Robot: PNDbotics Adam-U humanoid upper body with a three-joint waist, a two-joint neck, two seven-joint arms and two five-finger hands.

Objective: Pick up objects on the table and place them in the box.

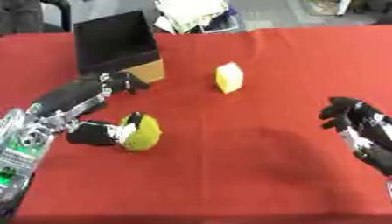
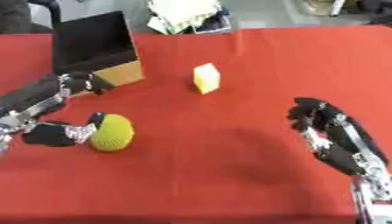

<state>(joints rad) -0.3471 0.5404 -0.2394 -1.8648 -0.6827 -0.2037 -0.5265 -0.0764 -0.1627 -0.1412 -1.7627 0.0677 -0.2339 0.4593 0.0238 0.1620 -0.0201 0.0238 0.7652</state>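
Observation:
A yellow-green ball (image 1: 144, 132) lies on the red tablecloth (image 1: 253, 144) at the left. My left hand (image 1: 80, 98) reaches in from the lower left. Its thumb (image 1: 98, 134) lies against the ball's left side, while its straight fingers (image 1: 116, 82) point at the box, just short of its front corner. An open cardboard box (image 1: 115, 41) with a dark inside stands at the back left. To its right, a small yellow block (image 1: 229, 77) stands alone. My right hand (image 2: 330, 131) hovers at the right edge, open and holding nothing.
Papers and clutter (image 1: 191, 15) lie beyond the table's far edge. Bare red cloth stretches between the ball, the block and my right hand.

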